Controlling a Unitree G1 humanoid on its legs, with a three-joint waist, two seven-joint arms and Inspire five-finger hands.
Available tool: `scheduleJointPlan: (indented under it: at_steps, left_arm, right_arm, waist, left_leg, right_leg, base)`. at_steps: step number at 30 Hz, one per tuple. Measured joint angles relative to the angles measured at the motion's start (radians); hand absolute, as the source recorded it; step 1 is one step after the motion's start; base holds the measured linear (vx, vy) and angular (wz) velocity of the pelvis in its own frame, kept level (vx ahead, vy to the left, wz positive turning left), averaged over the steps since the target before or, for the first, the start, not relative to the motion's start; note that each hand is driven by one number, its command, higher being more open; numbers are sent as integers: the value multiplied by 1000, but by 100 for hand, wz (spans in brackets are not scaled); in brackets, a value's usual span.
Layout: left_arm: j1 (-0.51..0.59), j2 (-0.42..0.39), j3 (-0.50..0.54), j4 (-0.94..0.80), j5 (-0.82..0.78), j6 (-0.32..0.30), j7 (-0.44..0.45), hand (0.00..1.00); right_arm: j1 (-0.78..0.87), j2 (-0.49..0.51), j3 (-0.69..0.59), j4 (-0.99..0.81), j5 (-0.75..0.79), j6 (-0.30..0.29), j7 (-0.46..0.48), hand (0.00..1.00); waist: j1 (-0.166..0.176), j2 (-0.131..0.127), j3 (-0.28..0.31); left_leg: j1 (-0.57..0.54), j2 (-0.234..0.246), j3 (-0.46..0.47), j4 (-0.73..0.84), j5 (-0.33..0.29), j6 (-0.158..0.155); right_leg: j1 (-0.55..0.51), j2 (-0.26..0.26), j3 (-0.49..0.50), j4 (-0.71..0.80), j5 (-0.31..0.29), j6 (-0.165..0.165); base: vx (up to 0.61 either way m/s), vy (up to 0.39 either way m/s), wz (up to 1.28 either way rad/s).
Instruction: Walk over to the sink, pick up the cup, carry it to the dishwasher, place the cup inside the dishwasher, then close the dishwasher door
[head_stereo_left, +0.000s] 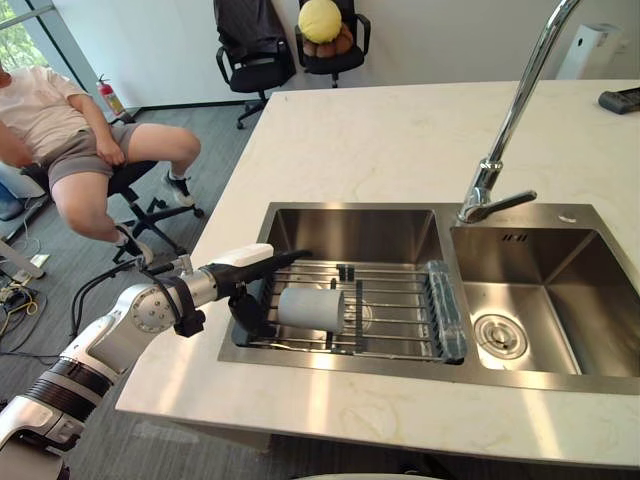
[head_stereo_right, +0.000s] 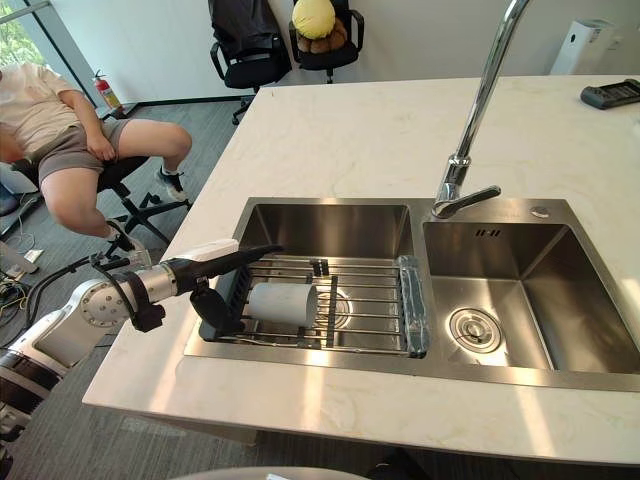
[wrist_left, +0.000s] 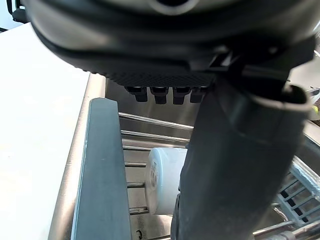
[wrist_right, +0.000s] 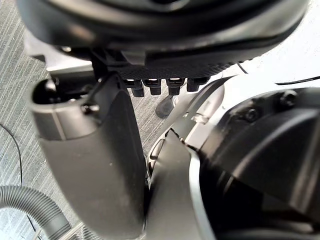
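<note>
Cup (head_stereo_left: 311, 308) lies on its side on the wire rack (head_stereo_left: 395, 300) in the sink (head_stereo_left: 350, 232), just under the left hand's (head_stereo_left: 243, 300) straight fingers and right beside its lowered thumb; that hand is spread and grasps nothing yet. It looks light, stiff and smooth, likely slippery and ready to roll, so fingers and thumb should wrap around the middle of its round wall. The right hand (wrist_right: 95, 165) hangs relaxed, holding nothing.
</note>
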Motion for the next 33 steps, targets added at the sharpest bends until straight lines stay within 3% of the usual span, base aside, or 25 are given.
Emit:
scheduleJointPlan:
  at_steps: [9, 20, 33]
  left_arm:
    - [0, 0, -36, 54, 21, -12, 49, 100]
    - [0, 0, -39, 65, 21, -106, 123, 100]
    - [0, 0, -97, 63, 17, -117, 126, 100]
  right_arm:
    - [5, -8, 41, -30, 12, 6, -26, 100]
    - [14, -19, 79, -64, 41, 13, -49, 100]
    - [18, -31, 115, -95, 49, 14, -63, 100]
  waist:
    - [-10, 0, 9]
    - [-25, 0, 16]
    - [-33, 1, 32]
  left_leg:
    - [8, 1, 15, 0, -2, -2]
    - [9, 4, 21, 0, -4, -4]
    - [14, 5, 34, 0, -8, -7]
  right_leg:
    - [14, 5, 9, -27, 15, 0]
    - [13, 10, 16, -35, 18, 0]
    - [12, 11, 29, -36, 19, 0]
  base:
    - [-11, -9, -3]
    - [-3, -1, 0]
    - [-6, -6, -1]
